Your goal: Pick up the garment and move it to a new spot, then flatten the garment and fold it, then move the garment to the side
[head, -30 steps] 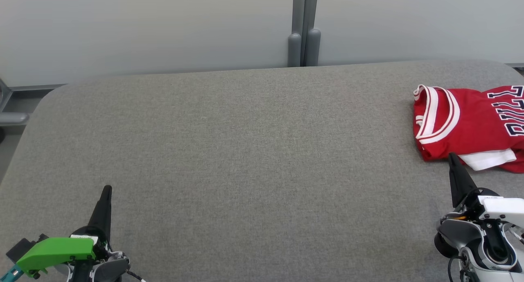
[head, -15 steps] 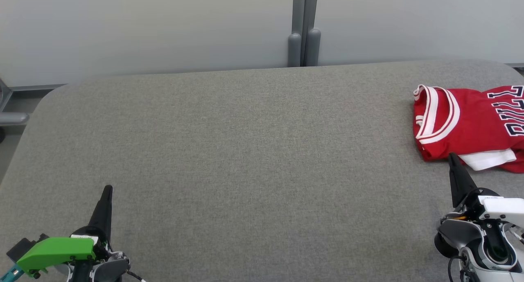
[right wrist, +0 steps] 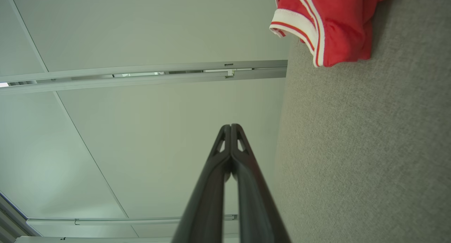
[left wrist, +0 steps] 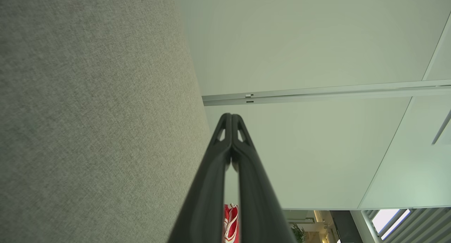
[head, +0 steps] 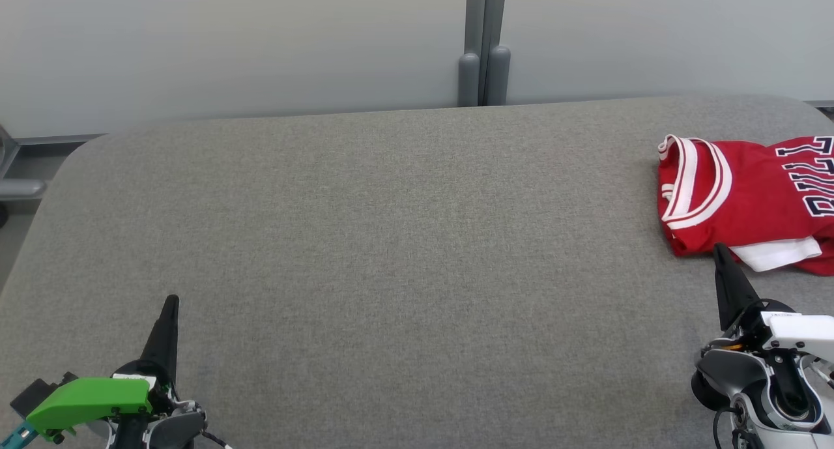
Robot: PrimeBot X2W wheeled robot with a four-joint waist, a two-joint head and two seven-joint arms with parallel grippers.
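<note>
Table spreading wide and grey between both grippers, rounded far corners, far edge running along wall panels. Garment, red jersey, lying folded at far right, running past head view's right border. Right gripper pointing at its near edge, just beside it, contact unclear, fingers pressed together, gripping nothing. Left gripper sitting well apart at near left, fingers likewise together.

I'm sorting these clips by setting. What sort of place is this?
Probably an office or lab workspace set up for robot trials, not a home: a large grey fabric-covered table, pale partition panels joined by a metal post, and a lone red jersey laid out.
</note>
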